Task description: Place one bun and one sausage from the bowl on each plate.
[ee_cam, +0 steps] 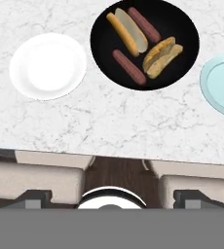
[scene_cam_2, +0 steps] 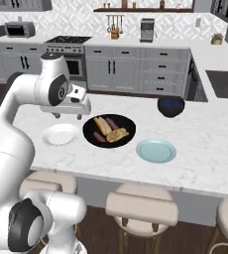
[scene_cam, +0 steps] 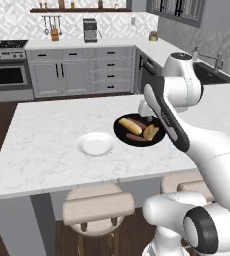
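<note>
The glossy black bowl [ee_cam: 182, 24] sits mid-counter and holds two buns, one pale [ee_cam: 126, 31] and one browner [ee_cam: 162, 56], plus two sausages [ee_cam: 144, 24] [ee_cam: 128, 66]. To its left lies the white plate [ee_cam: 47, 65], bare. The blue-green plate [ee_cam: 221, 82] lies to the bowl's right, also bare. My gripper [ee_cam: 112, 197] hangs well above the counter, open, fingertips [ee_cam: 33, 197] far apart and holding nothing. In the right base view the gripper [scene_cam_2: 68, 116] hovers over the white plate [scene_cam_2: 59, 134], left of the bowl [scene_cam_2: 91, 134]. The left base view shows the bowl [scene_cam: 119, 131] and the white plate [scene_cam: 95, 144].
A dark navy bowl [scene_cam_2: 171, 106] stands on the far side of the counter, behind the blue-green plate [scene_cam_2: 156, 150]. Padded stools [scene_cam_2: 142, 207] line the counter's near edge. A sink [scene_cam_2: 227, 82] is set into the back right counter.
</note>
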